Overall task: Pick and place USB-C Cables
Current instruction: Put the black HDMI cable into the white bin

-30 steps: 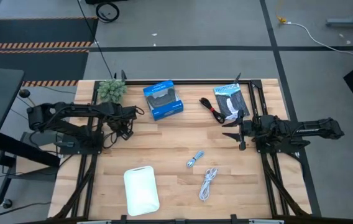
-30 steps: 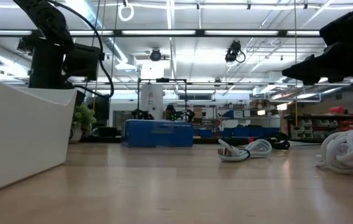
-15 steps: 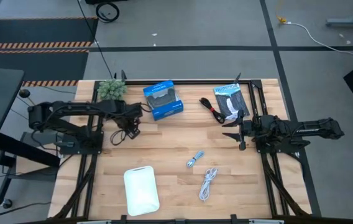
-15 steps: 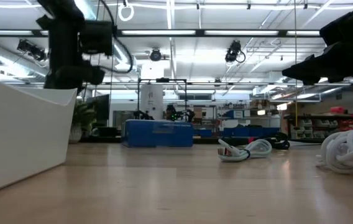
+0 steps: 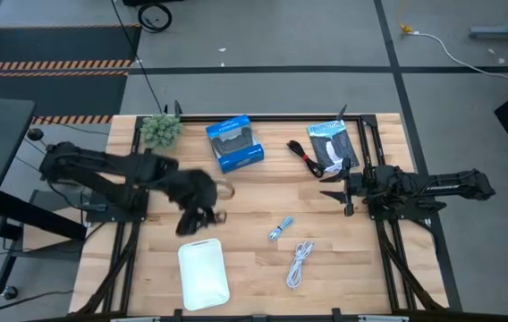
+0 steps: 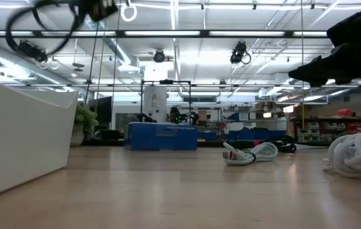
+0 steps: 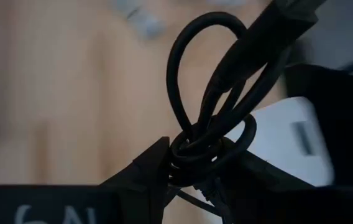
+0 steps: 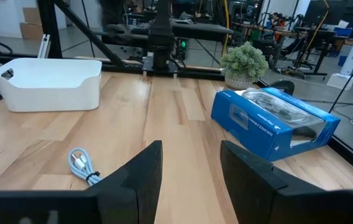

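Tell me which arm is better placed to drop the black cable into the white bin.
Left. Its claw is shut on the black cable and sits just beside the white bin. The right claw is open, empty and across the table.

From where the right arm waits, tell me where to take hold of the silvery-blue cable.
Grip the silvery-blue cable across its bundled middle, coming straight down from above with the right gripper. It lies flat and slantwise on the bare table, a narrow coil with free wood on both sides, so the fingers can likely straddle it.
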Available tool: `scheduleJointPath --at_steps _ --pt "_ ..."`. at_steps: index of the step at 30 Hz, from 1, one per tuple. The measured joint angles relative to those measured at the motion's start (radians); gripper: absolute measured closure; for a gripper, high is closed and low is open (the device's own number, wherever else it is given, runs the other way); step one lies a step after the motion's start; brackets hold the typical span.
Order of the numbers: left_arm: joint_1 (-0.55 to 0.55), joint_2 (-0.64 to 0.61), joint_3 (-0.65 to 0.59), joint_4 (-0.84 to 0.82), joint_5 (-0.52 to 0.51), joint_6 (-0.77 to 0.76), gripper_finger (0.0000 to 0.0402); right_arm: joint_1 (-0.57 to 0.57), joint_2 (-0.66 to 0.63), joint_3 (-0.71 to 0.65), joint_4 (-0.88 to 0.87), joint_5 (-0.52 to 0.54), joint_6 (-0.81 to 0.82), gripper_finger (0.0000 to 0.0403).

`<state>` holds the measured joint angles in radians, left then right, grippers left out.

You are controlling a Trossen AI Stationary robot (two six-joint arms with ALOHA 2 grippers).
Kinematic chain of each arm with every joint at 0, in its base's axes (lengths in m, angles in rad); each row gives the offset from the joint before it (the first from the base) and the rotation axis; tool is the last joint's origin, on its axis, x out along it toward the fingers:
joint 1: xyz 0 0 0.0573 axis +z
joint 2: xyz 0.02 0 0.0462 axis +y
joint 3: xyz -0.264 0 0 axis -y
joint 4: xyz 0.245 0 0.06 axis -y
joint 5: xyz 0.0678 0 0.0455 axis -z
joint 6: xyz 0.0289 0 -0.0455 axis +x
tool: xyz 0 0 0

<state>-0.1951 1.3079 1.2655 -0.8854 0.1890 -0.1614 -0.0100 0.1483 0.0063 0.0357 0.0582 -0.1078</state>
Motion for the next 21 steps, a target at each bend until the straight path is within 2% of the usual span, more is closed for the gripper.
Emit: scheduleJointPath --at_steps 7,12,16,21 --pt "-0.246 0.004 0.005 0.254 -0.018 0.002 0.027 0.0 0.0 0.0 0.0 0.0 0.0 0.0234" --pt "-0.358 0.035 0.003 0.271 -0.161 0.006 0.027 0.0 0.0 0.0 0.0 0.0 0.0 0.0234" --pt "-0.426 0.081 0.003 0.261 -0.258 0.073 0.027 0.0 0.0 0.0 0.0 0.0 0.0 0.0234" --pt "-0.474 0.158 0.003 0.259 -0.281 0.209 0.0269 0.0 0.0 0.0 0.008 0.0 0.0 0.0234"
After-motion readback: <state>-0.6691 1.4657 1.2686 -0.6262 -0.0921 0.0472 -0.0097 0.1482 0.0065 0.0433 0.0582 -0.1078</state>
